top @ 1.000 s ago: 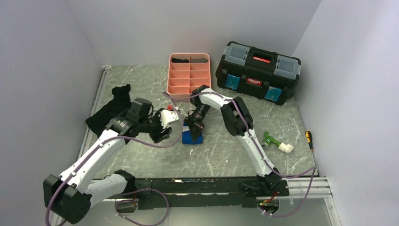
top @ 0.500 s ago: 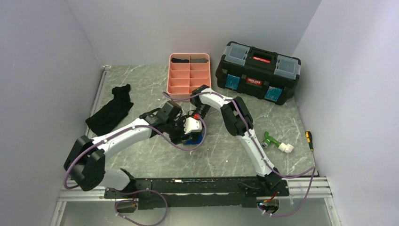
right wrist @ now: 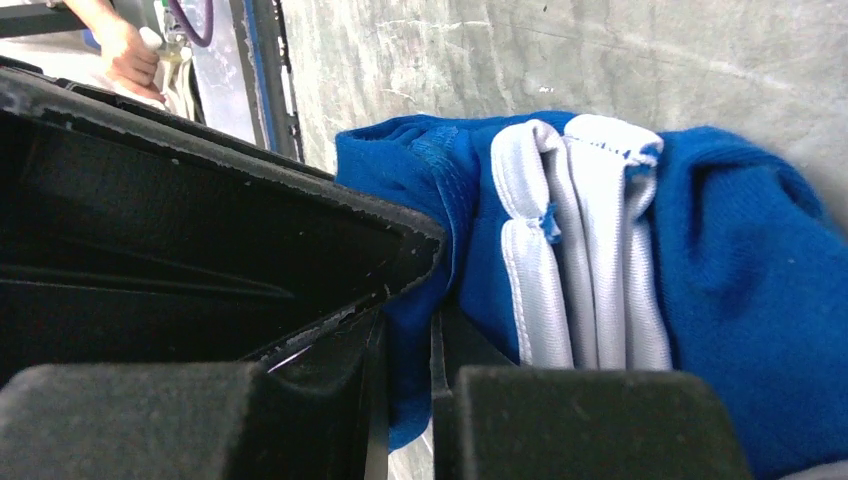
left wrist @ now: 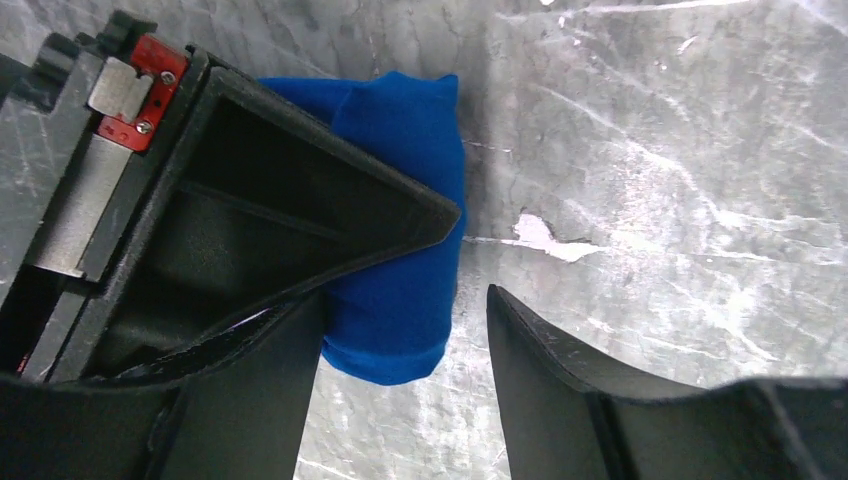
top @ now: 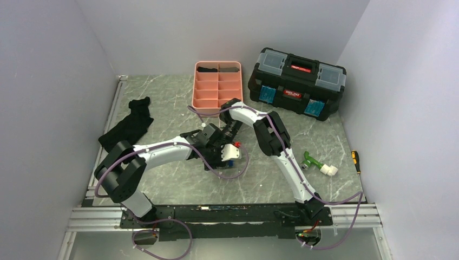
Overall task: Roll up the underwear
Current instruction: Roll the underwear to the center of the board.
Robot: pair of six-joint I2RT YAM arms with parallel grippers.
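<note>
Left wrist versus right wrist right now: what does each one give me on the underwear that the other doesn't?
Only the left wrist view shows the left tool open, its fingers straddling one end of the underwear, and a white chip in the table beside it. Only the right wrist view shows the folded white waistband layers and the right tool shut on the blue fabric. Both show the bunched underwear on the marble table, with the other arm's tool close against it.
</note>
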